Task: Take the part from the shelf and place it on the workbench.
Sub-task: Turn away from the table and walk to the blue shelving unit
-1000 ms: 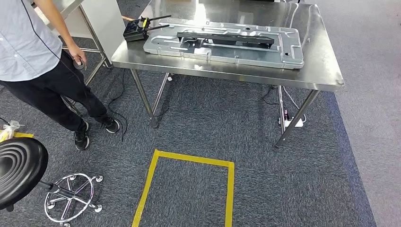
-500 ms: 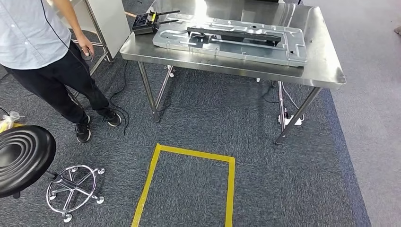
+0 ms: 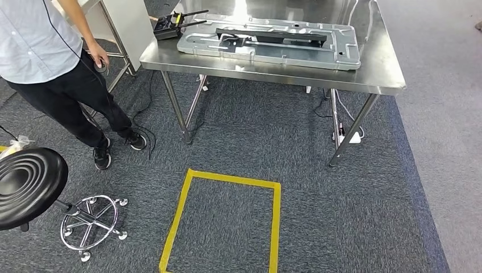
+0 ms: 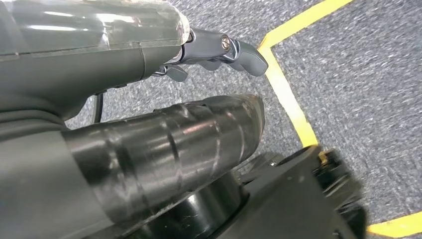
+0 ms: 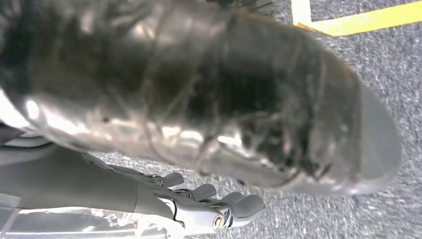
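The whole view has barely shifted, so the robot is not turning. Left to right: the left hand (image 4: 219,50) hangs empty, fingers loosely apart; the part (image 3: 270,42) already lies on the bench (image 3: 375,79); the right hand (image 5: 209,204) hangs likewise.

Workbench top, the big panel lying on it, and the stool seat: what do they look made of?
Workbench: likely stainless steel with a brushed finish; it mirrors the ceiling light and its legs are bare metal.
Panel: looks like stamped sheet metal, matte grey, possibly galvanised, with pressed ribs and cut-outs.
Stool seat: black, semi-gloss, with moulded concentric rings; probably plastic or polyurethane, hard to tell which.
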